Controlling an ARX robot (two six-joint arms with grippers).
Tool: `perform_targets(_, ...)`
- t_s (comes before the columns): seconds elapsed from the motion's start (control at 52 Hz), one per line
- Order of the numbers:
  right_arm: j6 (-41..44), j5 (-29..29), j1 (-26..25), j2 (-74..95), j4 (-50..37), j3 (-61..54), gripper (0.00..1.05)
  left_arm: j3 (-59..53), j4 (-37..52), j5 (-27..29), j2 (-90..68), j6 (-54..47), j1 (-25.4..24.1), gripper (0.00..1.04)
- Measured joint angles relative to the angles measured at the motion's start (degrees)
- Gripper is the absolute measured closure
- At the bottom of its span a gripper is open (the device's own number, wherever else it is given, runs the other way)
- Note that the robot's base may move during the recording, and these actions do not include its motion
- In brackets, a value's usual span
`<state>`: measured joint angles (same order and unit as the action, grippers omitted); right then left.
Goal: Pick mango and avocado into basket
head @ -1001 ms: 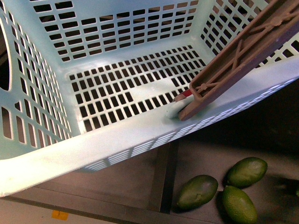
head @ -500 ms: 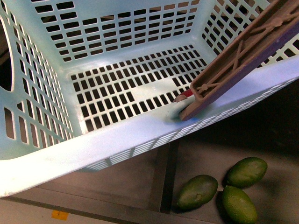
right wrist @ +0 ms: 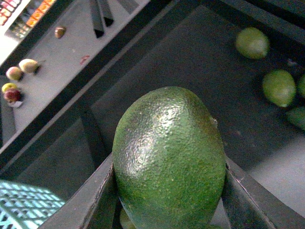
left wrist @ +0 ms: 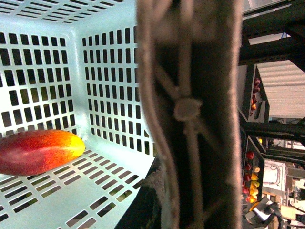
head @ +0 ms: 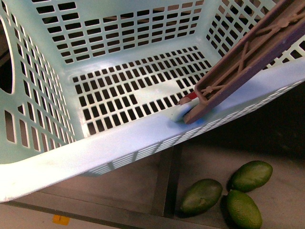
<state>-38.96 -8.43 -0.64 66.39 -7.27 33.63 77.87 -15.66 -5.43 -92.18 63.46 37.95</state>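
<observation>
The mint-green basket point(head: 119, 143) fills the front view, seen from above, with its brown handle point(head: 248, 52) slanting across the right side. In the left wrist view that handle point(left wrist: 190, 109) runs close across the lens. My left gripper point(left wrist: 190, 210) is shut on it, and its fingers are mostly hidden. A red-and-orange mango point(left wrist: 38, 151) lies on the basket floor. My right gripper point(right wrist: 169, 202) is shut on a large green avocado point(right wrist: 169, 157), raised above a dark shelf; its fingers point(right wrist: 93, 200) press both sides. Neither gripper shows in the front view.
Three more avocados point(head: 201, 195) lie on the dark shelf below the basket's near rim. The right wrist view shows other green fruits point(right wrist: 279, 88) on that shelf, a basket corner point(right wrist: 24, 207) and small fruits point(right wrist: 27, 65) on a grey surface beyond a dark rail.
The basket has shifted only very slightly in the front view. The three avocados on the shelf have not moved.
</observation>
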Motion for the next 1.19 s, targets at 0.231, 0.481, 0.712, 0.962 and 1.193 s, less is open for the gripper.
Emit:
perform_targets(0.231,1.1,-2.4,10.6,2.9,-1.3,6.9,0.53,0.0,0.0,0.0,0.0,0.0,0.0,1.01)
perform_targets(0.481,1.5,-3.0,18.7,4.9,-2.5,12.7,0.53,0.0,0.0,0.1,0.0,0.0,0.0,1.01)
perform_targets(0.712,2.8,-4.1,24.7,7.3,-3.5,15.8,0.53,0.0,0.0,0.0,0.0,0.0,0.0,1.01)
perform_targets(0.962,2.8,-4.5,30.0,9.7,-3.6,15.7,0.46,0.0,0.0,0.1,0.0,0.0,0.0,1.01)
perform_targets(1.193,2.7,-5.7,30.2,9.6,-3.2,15.5,0.09,0.0,0.0,0.0,0.0,0.0,0.0,1.01)
